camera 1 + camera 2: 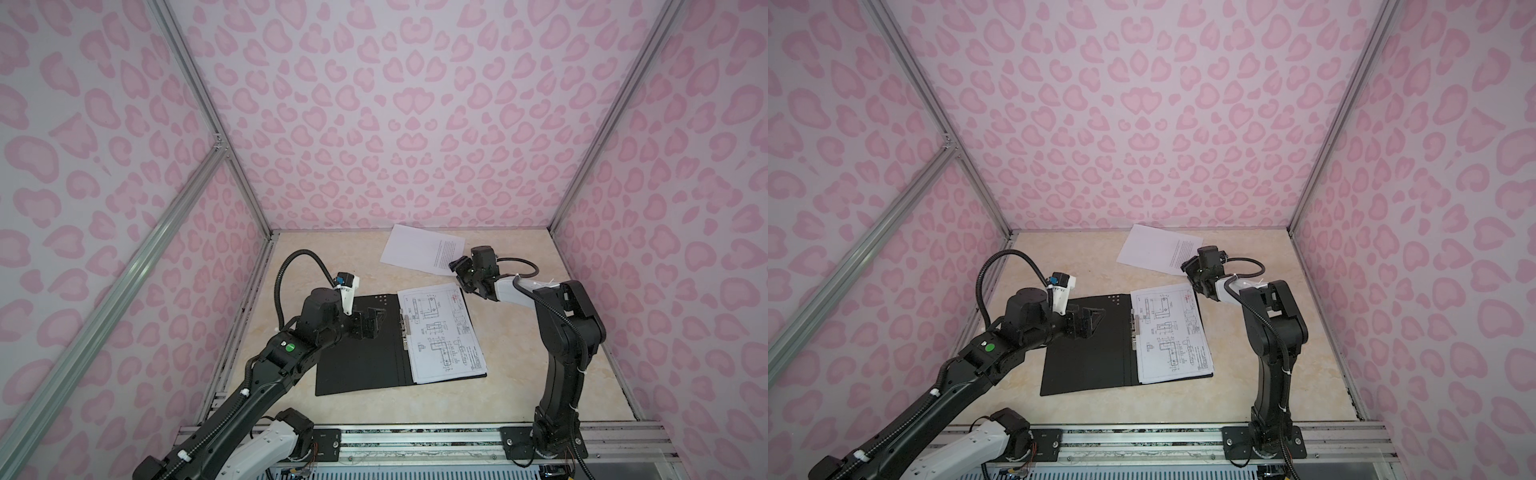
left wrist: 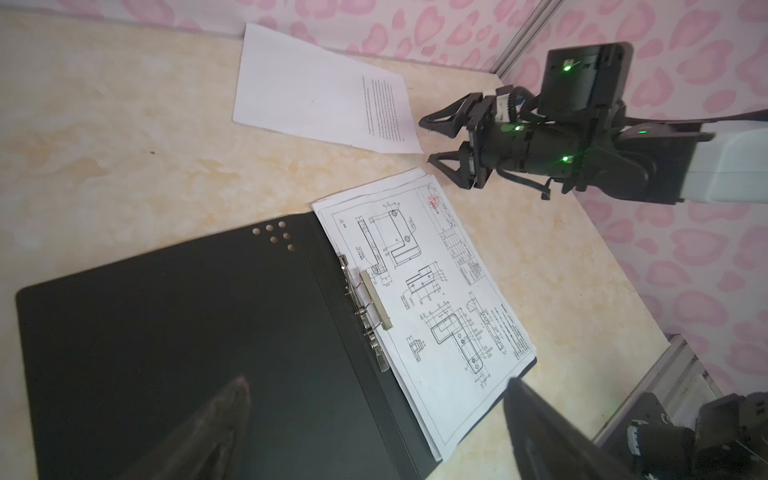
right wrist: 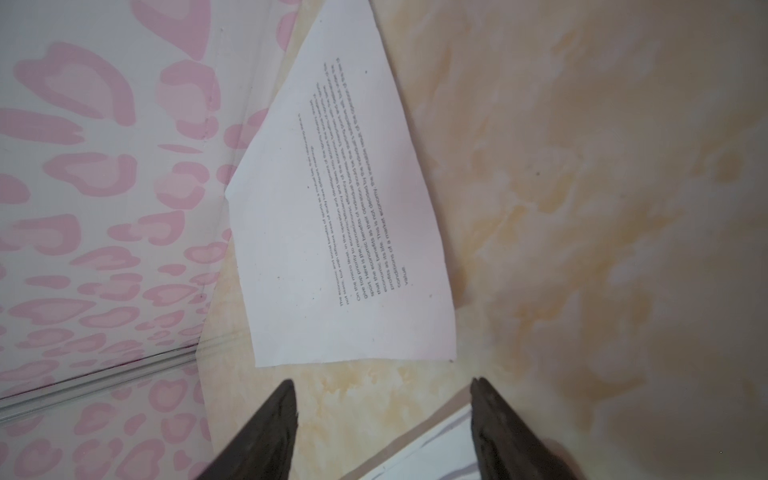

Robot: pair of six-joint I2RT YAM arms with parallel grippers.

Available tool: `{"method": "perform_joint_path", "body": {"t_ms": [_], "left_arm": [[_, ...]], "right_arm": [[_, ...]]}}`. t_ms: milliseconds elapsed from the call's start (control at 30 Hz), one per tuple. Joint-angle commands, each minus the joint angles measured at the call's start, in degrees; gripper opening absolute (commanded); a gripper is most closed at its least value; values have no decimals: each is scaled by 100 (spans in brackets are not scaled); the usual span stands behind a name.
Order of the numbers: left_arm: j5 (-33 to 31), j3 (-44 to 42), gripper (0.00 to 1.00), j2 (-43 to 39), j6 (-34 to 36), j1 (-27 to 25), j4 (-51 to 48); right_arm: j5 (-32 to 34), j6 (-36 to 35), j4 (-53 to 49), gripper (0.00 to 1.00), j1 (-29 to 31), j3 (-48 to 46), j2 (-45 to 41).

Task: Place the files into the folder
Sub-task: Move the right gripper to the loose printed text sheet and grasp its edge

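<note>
The folder [image 1: 357, 357] [image 1: 1088, 357] lies open on the table, black inside up, with a metal clip [image 2: 374, 299] along its spine. A stack of files topped by a technical drawing [image 1: 442, 332] [image 1: 1173, 332] [image 2: 436, 291] rests on its right half. One loose text sheet [image 1: 419, 249] [image 1: 1158, 249] [image 3: 345, 228] lies near the back wall. My left gripper [image 1: 374, 320] [image 2: 376, 386] hovers open over the folder's left half. My right gripper [image 1: 457, 270] [image 3: 382, 386] stands open and empty between the loose sheet and the drawing's far corner [image 3: 436, 449].
Pink-patterned walls [image 1: 415, 124] on aluminium posts [image 1: 582, 187] close in the beige marble table [image 1: 540, 374] on three sides. A metal rail [image 1: 415, 436] with the arm bases runs along the front edge.
</note>
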Motion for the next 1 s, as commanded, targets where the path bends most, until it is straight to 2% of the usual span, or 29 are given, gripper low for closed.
{"method": "perform_joint_path", "body": {"t_ms": [0,100,333,467,533,633,833,967], "left_arm": [[-165,-122,98,-255,440,-4,0],[-159,-254,99,-369,452,-4,105],[-28,-310,99,-368,482,-1,145],[-13,-330,99,-345,482,11,187],[-15,-326,99,-322,467,30,157],[18,-346,99,-309,447,49,171],[75,-362,99,-286,417,88,189],[124,-362,99,-280,402,99,191]], "right_arm": [[326,214,-196,63,32,209,169],[424,310,-277,61,54,358,310],[504,581,-322,50,75,616,659],[488,775,-266,51,110,594,702],[611,754,-229,55,163,460,571],[694,662,-121,56,180,200,318],[982,40,-648,56,156,26,-132],[669,57,-613,57,61,-45,-41]]}}
